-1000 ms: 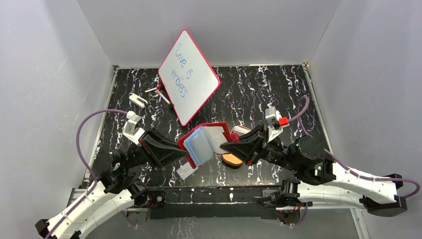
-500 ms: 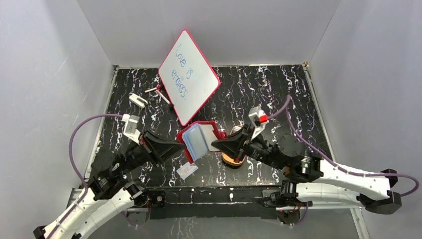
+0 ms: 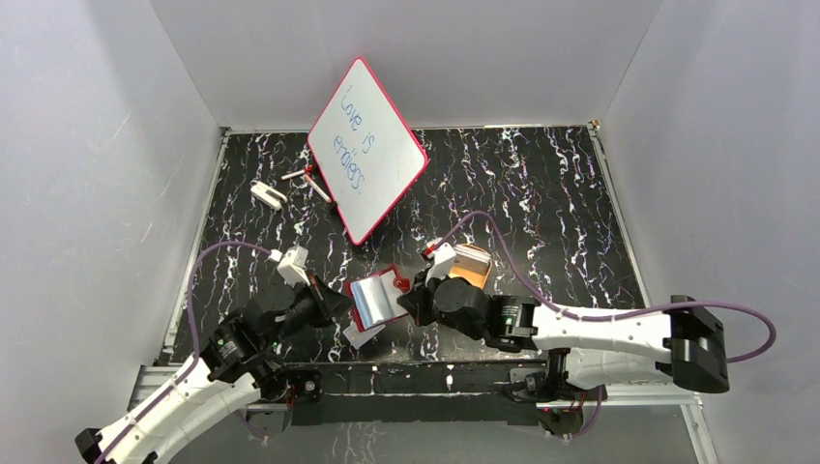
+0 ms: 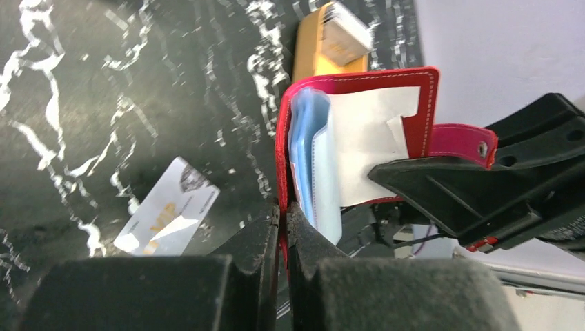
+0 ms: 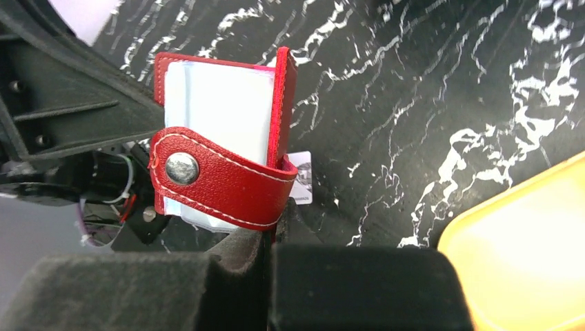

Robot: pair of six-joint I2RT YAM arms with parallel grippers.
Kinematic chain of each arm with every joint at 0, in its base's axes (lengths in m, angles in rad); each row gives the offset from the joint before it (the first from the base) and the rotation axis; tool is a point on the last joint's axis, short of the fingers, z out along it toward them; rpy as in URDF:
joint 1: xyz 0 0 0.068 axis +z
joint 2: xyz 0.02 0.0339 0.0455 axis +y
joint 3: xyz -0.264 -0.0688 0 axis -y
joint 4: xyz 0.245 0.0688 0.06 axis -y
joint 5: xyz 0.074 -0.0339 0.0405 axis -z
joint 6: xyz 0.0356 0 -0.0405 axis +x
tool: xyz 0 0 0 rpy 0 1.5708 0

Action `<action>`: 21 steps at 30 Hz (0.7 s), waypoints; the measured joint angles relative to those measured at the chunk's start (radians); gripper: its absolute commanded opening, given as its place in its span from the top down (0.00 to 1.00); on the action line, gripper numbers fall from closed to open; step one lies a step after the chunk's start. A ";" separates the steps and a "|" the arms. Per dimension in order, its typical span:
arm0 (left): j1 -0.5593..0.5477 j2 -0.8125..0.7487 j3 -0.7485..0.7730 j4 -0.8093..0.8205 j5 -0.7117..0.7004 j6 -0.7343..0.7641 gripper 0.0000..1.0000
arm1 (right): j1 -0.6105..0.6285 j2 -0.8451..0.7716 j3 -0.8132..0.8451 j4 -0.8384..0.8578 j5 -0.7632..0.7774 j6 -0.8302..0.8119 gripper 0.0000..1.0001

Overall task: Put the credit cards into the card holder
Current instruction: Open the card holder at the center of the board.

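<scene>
The card holder point(image 3: 377, 298) is a red folding wallet with bluish clear sleeves, held open and upright between both grippers near the table's front edge. My left gripper point(image 3: 340, 302) is shut on the edge of one red cover point(image 4: 283, 207). My right gripper point(image 3: 404, 302) is shut on the other cover point(image 5: 270, 231), just below the snap tab point(image 5: 221, 181). A pale sheet point(image 4: 369, 145) lies against the inner cover. One credit card point(image 3: 363, 335) lies flat on the table just below the wallet; it also shows in the left wrist view point(image 4: 165, 215) and the right wrist view point(image 5: 301, 178).
An orange-tan tray point(image 3: 471, 266) sits just right of the wallet, with a small white block on it point(image 4: 347, 34). A red-framed whiteboard point(image 3: 367, 150) leans at the back centre. A marker point(image 3: 309, 179) and a small white object point(image 3: 268, 193) lie at the back left.
Both arms have come down and toward the near edge, carrying the wallet lower and slightly left. The right arm has swung left and stretched out low over the table.
</scene>
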 measured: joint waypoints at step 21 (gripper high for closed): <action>-0.002 0.078 -0.196 0.057 -0.105 -0.119 1.00 | -0.086 0.306 0.041 -0.088 -0.033 0.101 0.45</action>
